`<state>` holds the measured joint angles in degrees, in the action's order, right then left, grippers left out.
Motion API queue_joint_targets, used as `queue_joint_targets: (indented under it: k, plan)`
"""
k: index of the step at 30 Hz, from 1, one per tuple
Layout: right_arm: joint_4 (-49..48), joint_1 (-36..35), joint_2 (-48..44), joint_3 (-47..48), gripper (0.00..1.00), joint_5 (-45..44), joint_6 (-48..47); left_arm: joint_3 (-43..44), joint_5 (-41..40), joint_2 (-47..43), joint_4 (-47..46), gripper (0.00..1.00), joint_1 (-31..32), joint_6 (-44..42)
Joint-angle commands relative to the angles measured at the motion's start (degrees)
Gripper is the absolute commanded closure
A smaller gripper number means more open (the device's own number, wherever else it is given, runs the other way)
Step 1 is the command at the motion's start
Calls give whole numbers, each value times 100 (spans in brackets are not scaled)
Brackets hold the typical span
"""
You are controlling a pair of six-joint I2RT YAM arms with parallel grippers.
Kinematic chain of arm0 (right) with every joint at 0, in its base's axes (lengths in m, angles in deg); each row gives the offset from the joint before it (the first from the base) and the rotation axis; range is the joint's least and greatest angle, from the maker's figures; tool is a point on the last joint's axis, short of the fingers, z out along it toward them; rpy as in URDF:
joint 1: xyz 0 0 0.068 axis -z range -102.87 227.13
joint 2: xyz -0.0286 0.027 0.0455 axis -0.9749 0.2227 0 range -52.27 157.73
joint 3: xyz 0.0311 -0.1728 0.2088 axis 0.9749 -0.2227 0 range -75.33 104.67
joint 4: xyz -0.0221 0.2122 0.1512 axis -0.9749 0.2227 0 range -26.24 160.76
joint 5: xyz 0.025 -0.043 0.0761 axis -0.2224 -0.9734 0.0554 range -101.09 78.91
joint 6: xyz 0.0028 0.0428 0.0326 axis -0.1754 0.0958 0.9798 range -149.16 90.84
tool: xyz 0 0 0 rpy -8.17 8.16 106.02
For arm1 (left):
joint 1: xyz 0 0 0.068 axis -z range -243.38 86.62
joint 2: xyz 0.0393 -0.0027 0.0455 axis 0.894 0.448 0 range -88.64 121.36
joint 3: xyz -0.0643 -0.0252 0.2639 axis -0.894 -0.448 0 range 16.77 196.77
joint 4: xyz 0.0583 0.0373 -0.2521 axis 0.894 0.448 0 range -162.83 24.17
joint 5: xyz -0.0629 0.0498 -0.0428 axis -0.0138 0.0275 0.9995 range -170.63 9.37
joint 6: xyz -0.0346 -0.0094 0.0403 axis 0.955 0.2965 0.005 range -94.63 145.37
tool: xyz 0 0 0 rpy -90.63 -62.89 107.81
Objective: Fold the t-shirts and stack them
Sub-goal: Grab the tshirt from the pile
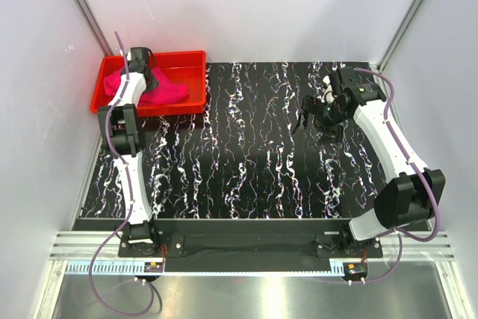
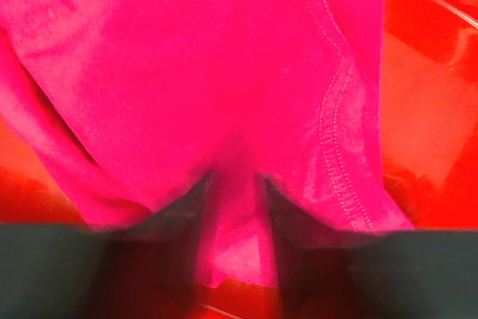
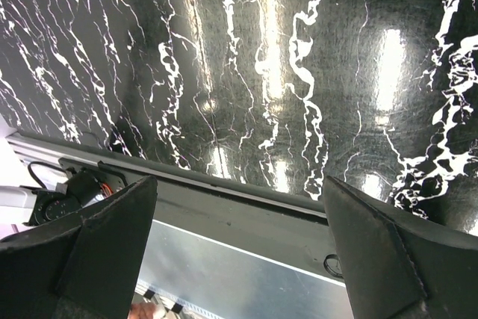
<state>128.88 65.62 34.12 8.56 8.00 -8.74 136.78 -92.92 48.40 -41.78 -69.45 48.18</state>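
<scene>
Left hand [image 2: 235, 184] closing on pink t-shirt [image 2: 187, 72] in red tray [image 2: 433, 110]; right hand [image 3: 239, 181] wide apart.

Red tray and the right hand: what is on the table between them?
Nothing. The top view shows only bare marbled table between the red tray and the right hand.

This is a robotics lab test cell, not a home or shop. Plain white panel walls [image 1: 246, 5] held by bare aluminium posts [image 1: 81, 5] enclose a table [image 1: 246, 162] with a black, white-veined top. Two robot arms, the left arm [image 1: 133, 177] and the right arm [image 1: 388, 136], are bolted at its near edge beside a slotted aluminium rail [image 1: 82, 246], with purple cables [image 1: 97, 278] looping loose over a sheet-metal shelf [image 1: 246, 300]. The props look staged: a red plastic tray [image 1: 187, 56] holding a magenta t-shirt [image 1: 168, 93].
</scene>
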Motion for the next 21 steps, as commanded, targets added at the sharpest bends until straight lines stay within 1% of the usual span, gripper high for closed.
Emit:
queue_joint_targets:
  k: [1, 2, 4, 6, 10, 11, 12, 13, 14, 15, 19, 21]
  plan:
    - [-228, -36, -175, -4, 0, -28, 137, 365, -1, -1, -257, 80, -44, -22]
    - [-237, -36, -210, -49, 0, -37, 181, 357, 8, -45, -327, 86, -44, -39]
    - [-202, -36, -272, -110, 0, -20, 216, 409, 34, -124, -486, 100, -53, -162]
    - [-184, -36, -342, -111, 0, -28, 225, 733, 86, -238, -450, 100, -70, -215]
    - [-228, -36, -465, -75, 0, -55, 269, 866, 253, -695, -644, 100, -97, -136]
    - [-228, -36, -474, -58, 0, 15, 286, 867, 297, -765, -626, 98, -105, -145]
    - [-202, -36, -465, -6, 0, 50, 269, 832, 132, -870, -583, 79, -105, -154]
    - [-202, -36, -465, 12, 0, 77, 260, 692, -8, -897, -539, 30, -114, -145]
    - [-219, -36, -517, 4, 0, 68, 269, 630, -132, -889, -495, 11, -140, -128]
    - [-272, -36, -527, -40, 0, 34, 286, 577, -185, -819, -364, 2, -175, -67]
    - [-237, -27, -501, -5, 0, -55, 304, 252, -141, -713, -424, 1, -307, -39]
    - [-307, -27, -421, -5, 0, -37, 313, 24, -150, -695, -695, 3, -334, -153]
